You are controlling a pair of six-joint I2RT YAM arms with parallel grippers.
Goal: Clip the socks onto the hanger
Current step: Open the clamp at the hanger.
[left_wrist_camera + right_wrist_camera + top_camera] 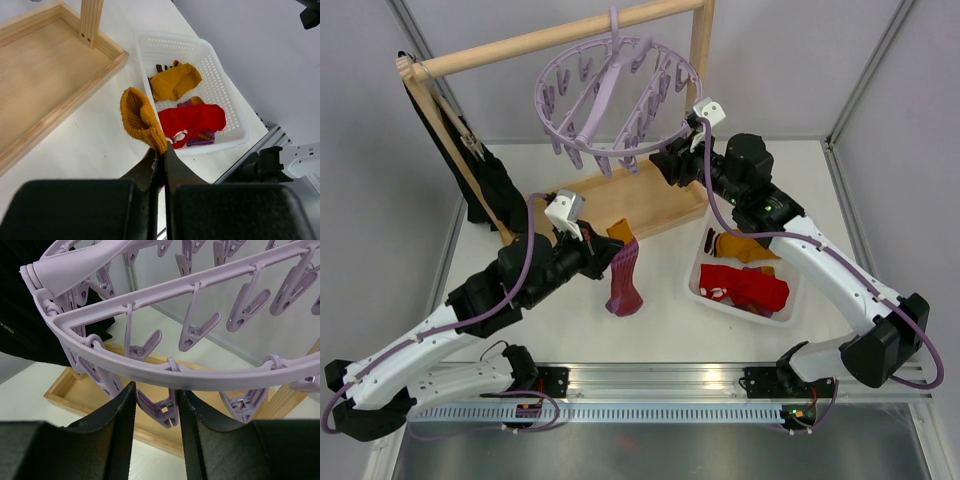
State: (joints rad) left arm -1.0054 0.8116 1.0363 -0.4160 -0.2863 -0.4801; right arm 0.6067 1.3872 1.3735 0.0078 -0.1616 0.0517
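Observation:
My left gripper (pixel 603 250) is shut on a sock with a mustard cuff and maroon foot (pixel 622 278), which hangs from it above the table. In the left wrist view the cuff (pixel 140 117) sticks up from the closed fingertips of the left gripper (pixel 161 150). The round lavender hanger (pixel 615 95) hangs from the wooden bar. My right gripper (pixel 672 158) is at its near right rim. In the right wrist view the right gripper (pixel 156 389) has its fingers open on both sides of one dangling peg (pixel 162 409) under the ring (pixel 210 382).
A white basket (pixel 703 262) at right holds a red sock (pixel 745 285) and a mustard sock (pixel 735 245); it shows in the left wrist view (pixel 165 37) too. The wooden rack has a bar (pixel 560 40) and a base tray (pixel 620 200). A black garment (pixel 485 180) hangs at left.

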